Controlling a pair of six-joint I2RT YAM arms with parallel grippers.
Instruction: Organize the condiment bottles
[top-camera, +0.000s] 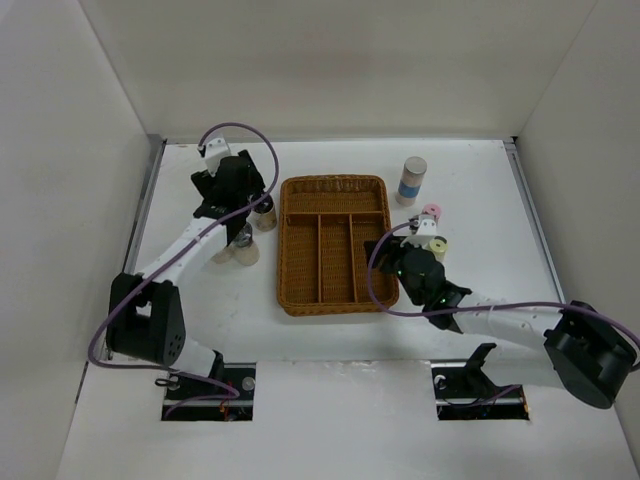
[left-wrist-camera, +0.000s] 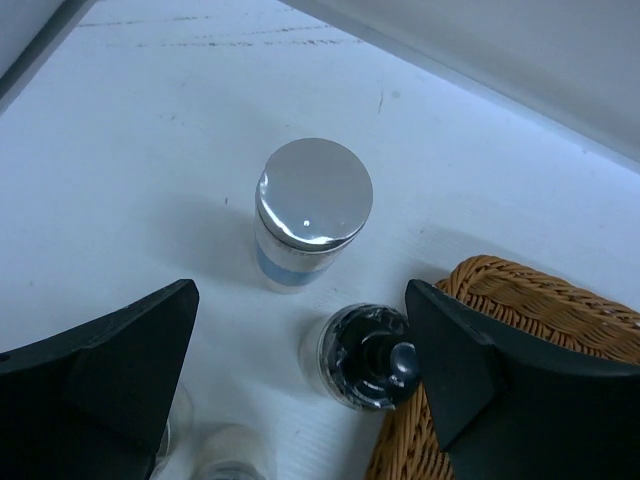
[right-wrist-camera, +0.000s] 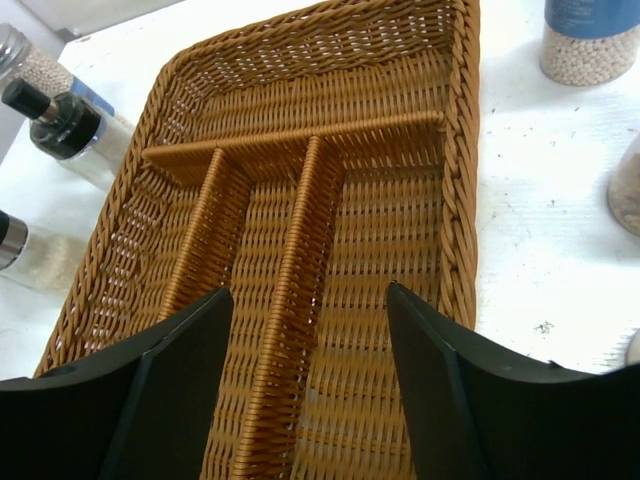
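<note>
Parted fingers (right-wrist-camera: 160, 400) above wicker tray (right-wrist-camera: 462, 150), bottles (right-wrist-camera: 585, 45) flanking

The left arm (top-camera: 185, 238) and right arm (top-camera: 510, 322) share one build: slim white links between bulky black joint housings. A thin purple cable (top-camera: 238, 128) trails along each. A small white block (top-camera: 211, 152) sits at each wrist. The jaws are matte black, broad and wedge-shaped, with plain smooth faces.

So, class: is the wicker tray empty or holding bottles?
Empty. The wicker tray shows only bare weave in every compartment, seen from above.
</note>
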